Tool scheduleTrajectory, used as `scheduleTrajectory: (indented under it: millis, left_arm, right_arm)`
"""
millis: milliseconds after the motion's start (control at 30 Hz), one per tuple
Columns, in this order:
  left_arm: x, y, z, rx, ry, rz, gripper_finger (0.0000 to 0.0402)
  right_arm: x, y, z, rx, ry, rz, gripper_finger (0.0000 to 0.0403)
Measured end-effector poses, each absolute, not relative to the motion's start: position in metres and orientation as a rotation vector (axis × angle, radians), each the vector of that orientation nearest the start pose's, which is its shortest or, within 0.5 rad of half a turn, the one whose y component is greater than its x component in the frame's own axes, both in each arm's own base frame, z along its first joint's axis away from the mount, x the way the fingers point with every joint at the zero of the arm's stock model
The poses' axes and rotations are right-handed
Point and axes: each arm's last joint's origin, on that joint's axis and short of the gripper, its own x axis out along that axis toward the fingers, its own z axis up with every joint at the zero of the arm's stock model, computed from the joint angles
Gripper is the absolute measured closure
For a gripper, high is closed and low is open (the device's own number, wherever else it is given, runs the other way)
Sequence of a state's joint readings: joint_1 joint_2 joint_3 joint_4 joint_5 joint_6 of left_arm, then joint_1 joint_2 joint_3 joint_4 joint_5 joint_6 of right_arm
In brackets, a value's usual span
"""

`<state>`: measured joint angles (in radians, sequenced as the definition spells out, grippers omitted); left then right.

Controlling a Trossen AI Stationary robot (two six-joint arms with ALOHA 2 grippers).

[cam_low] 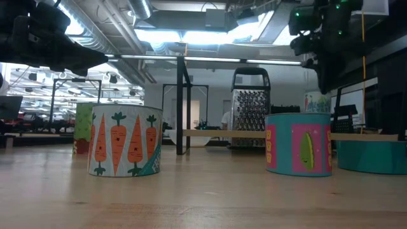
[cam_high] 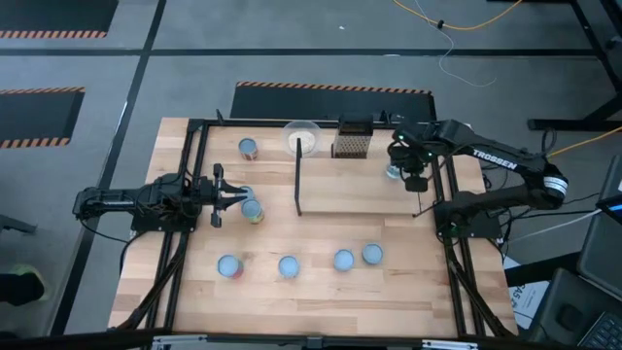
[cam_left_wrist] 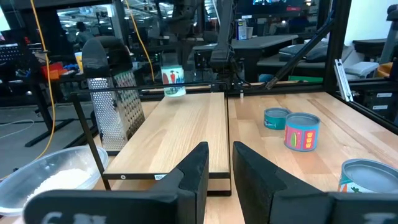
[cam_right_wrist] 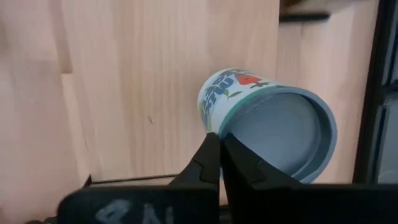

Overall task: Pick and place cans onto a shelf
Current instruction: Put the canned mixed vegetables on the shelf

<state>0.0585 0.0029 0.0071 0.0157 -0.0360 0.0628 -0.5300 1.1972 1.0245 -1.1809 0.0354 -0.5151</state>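
Observation:
The shelf (cam_high: 360,185) is a pale board with a black bar (cam_high: 296,180) at its left end. One can (cam_high: 393,172) stands on its base at the shelf's far right corner, also seen in the left wrist view (cam_left_wrist: 173,81). My right gripper (cam_right_wrist: 219,152) is shut and points down, gripping that can's rim. Several more cans stand on the table, among them one at the far left (cam_high: 249,148) and a row near the front (cam_high: 289,265). My left gripper (cam_left_wrist: 219,177) waits open at the left, next to a can (cam_high: 252,210), and points level along the shelf. My right gripper's shut fingertips (cam_right_wrist: 214,146) show over the edge of the can's top rim (cam_right_wrist: 225,127), coming from above. They grip it. The can stands upright on the shelf (cam_low: 316,102).
A whitish bowl (cam_high: 302,136) and a dark grater (cam_high: 352,139) stand at the far edge behind the shelf. The black table frame (cam_high: 452,194) runs just right of the shelf. Bare wood lies between the shelf and the front row of cans.

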Motion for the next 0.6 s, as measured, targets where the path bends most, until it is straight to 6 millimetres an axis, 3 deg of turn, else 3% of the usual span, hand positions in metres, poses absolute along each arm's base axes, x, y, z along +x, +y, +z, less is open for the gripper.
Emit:
scheduleTrajectory:
  millis: [233,600]
  left_arm:
    - [0.097,0.007,0.167,0.063,-0.017,0.095,0.0335]
    - [0.097,0.007,0.167,0.063,-0.017,0.095,0.0335]
  right_arm:
    - [0.167,-0.107,0.248,-0.137,1.373,-0.118,0.0397]
    - [0.165,-0.107,0.246,-0.163,1.382,-0.089,0.0396]
